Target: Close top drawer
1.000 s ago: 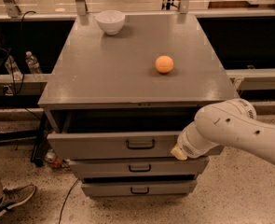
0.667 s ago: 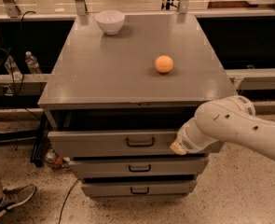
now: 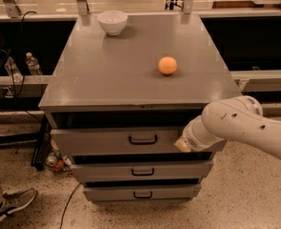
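The top drawer (image 3: 106, 140) is the widest grey box under the cabinet top, pulled partly out, with a flat grey front and a black bar handle (image 3: 143, 139) at its centre. A dark gap shows above its front. My white arm reaches in from the right, and my gripper (image 3: 182, 144) rests against the right part of the drawer front, right of the handle. The arm's wrist hides most of the gripper.
A grey cabinet top (image 3: 106, 75) carries a white bowl (image 3: 112, 22) at the back and an orange ball (image 3: 167, 65) right of centre. Two lower drawers (image 3: 142, 171) sit below. A shoe (image 3: 11, 203) and a cable lie at the lower left; water bottles (image 3: 33, 64) stand left.
The drawer front and my gripper have moved slightly in toward the cabinet; the arm has shifted a little to the right.
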### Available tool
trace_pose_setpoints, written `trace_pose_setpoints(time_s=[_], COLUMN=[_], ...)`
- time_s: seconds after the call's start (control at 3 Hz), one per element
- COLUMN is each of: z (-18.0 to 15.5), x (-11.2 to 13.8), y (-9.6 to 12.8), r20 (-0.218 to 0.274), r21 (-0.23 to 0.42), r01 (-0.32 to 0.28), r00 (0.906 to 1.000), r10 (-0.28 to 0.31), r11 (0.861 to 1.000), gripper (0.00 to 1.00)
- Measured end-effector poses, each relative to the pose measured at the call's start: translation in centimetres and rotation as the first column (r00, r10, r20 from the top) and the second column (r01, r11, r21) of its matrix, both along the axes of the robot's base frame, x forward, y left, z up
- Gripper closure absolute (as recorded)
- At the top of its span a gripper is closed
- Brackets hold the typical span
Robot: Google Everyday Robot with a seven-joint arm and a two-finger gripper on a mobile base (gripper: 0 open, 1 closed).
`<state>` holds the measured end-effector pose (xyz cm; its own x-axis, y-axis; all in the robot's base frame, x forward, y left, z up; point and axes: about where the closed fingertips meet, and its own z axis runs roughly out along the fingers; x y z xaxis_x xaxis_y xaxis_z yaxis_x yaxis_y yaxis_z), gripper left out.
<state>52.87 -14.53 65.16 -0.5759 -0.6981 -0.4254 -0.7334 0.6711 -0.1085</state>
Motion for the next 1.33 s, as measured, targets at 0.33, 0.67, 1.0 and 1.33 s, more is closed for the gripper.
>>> trace_pose_setpoints(time_s=[0.33,0.67,1.0,1.33], z=[0.0,0.1,0.2,0.4], x=[-0.7,-1.6,-3.1,-5.5], y=[-1.6,-2.9,-4.8,-8.3], r20=[-0.002,-0.011,-0.035,-0.077], r21=[0.013,0.017,0.002,-0.044], r01=[0.047,0.078,0.122,0.206], r00=[0.9989,0.9969,0.9920,0.9748], r10=[-0.047,-0.078,-0.121,-0.209], r11=[0.999,0.997,0.993,0.977], gripper=[1.00,1.00,1.00,1.00])
